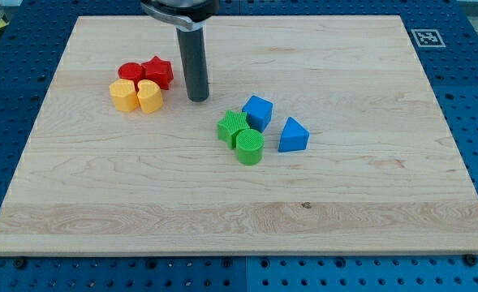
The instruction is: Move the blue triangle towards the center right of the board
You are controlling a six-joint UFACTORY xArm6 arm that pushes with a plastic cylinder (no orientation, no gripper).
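The blue triangle (293, 135) lies a little right of the board's middle. A blue cube (257, 111) sits up and left of it, with a small gap between them. My tip (197, 98) rests on the board well to the left of both, up and left of the blue triangle, touching no block. The rod rises from it toward the view's top.
A green star-like block (232, 126) and a green cylinder (249, 148) sit just left of the blue triangle. A red cylinder (130, 73), red star (157, 71), yellow hexagon (123, 95) and yellow heart (148, 96) cluster left of my tip. The wooden board (368, 195) has blue pegboard around it.
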